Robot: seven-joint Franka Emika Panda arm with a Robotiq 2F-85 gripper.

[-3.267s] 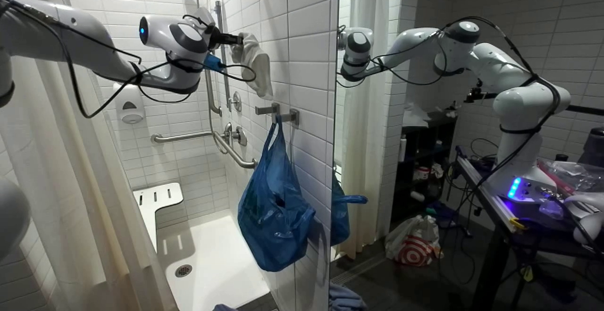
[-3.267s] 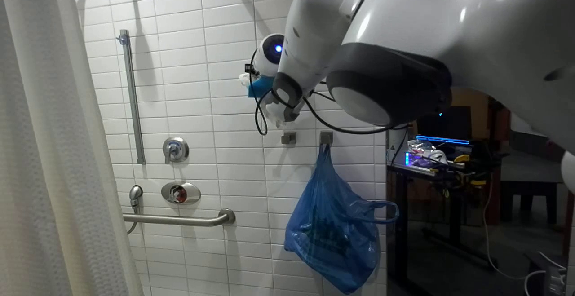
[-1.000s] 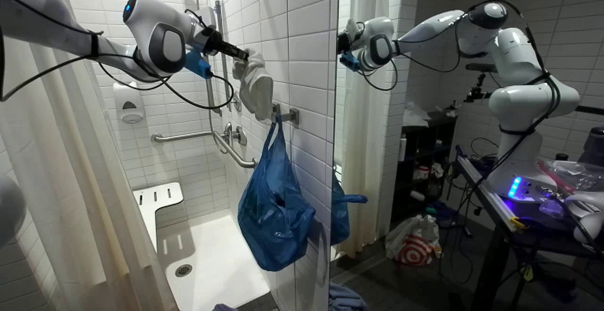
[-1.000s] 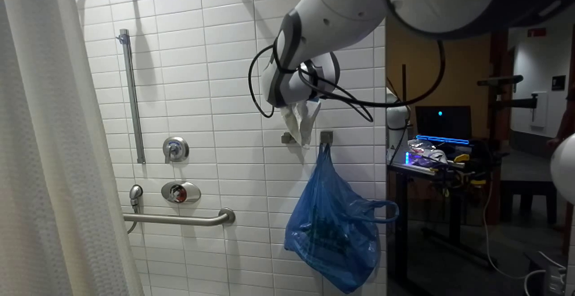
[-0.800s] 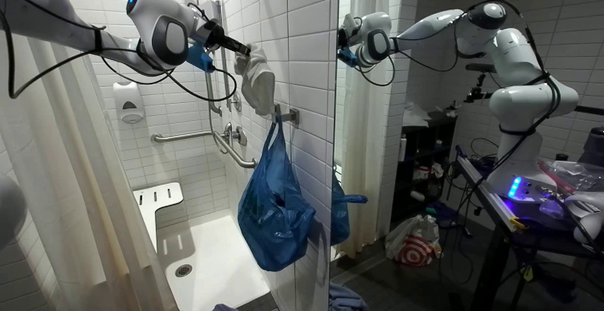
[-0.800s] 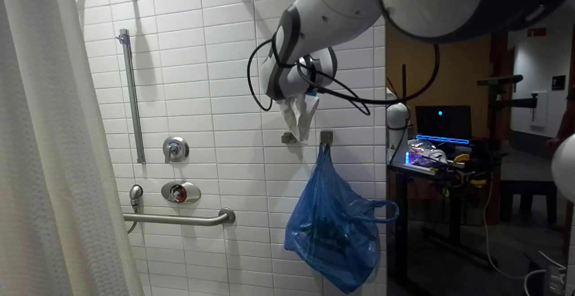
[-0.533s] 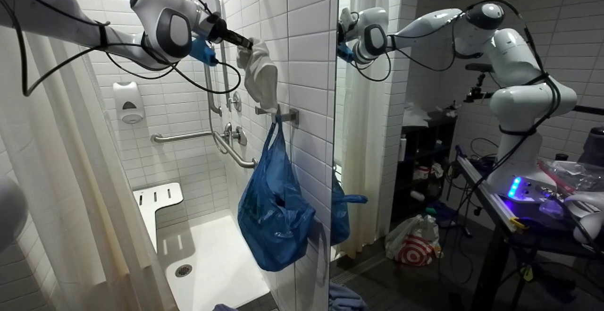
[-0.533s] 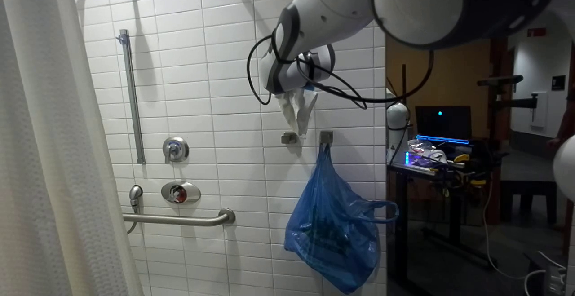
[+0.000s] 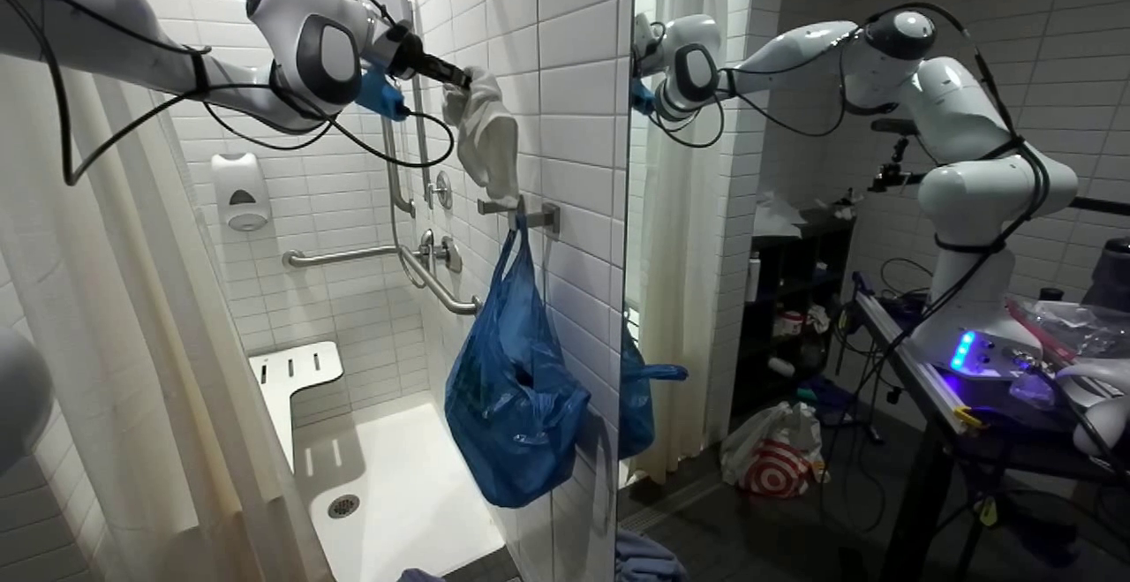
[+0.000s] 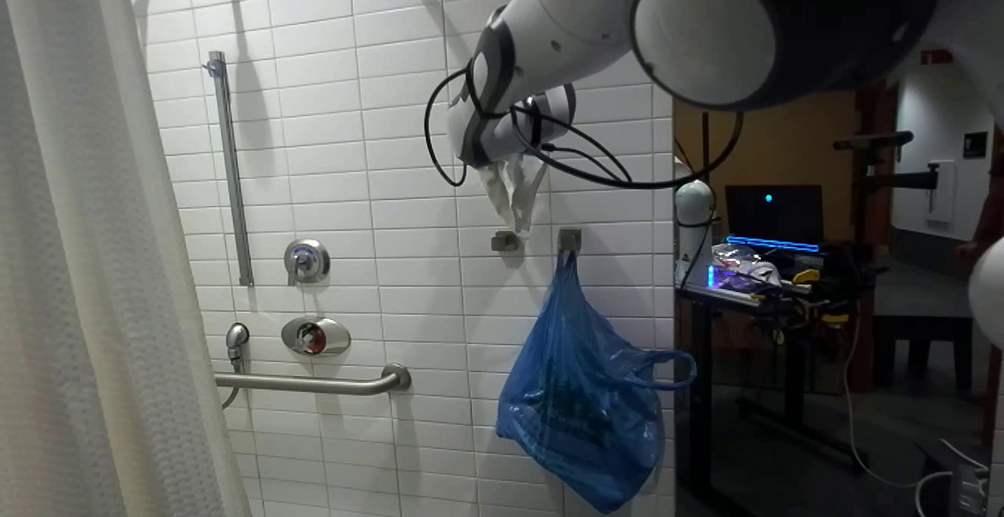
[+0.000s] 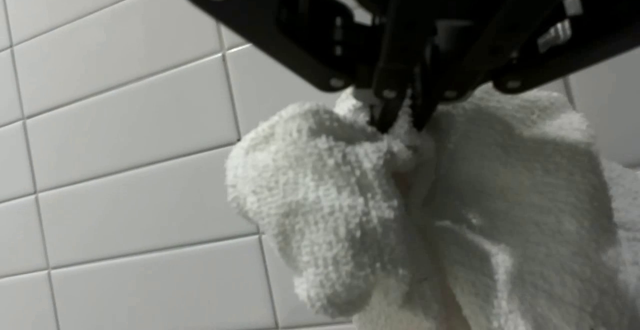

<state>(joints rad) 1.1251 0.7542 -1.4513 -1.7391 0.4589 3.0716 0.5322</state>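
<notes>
Walls (image 9: 578, 79): clad in white tile. Shower floor (image 9: 406, 467): white, set with round drain (image 9: 343, 506). Seat (image 9: 305, 364): slotted, partly hidden by curtain (image 9: 115, 299). Grab bar (image 9: 340, 256): wall-mounted. Mirror (image 9: 874, 273): upright, dimly lit.

In the last second the end effector (image 11: 401, 127) has lifted the white cloth (image 9: 491, 136), baring more of a hook (image 10: 502, 242).

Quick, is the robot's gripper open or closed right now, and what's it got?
Gripper: closed, holding a white cloth that hangs down.

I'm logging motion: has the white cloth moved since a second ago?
Yes, the white cloth has risen relative to the wall hook in both exterior views.
</notes>
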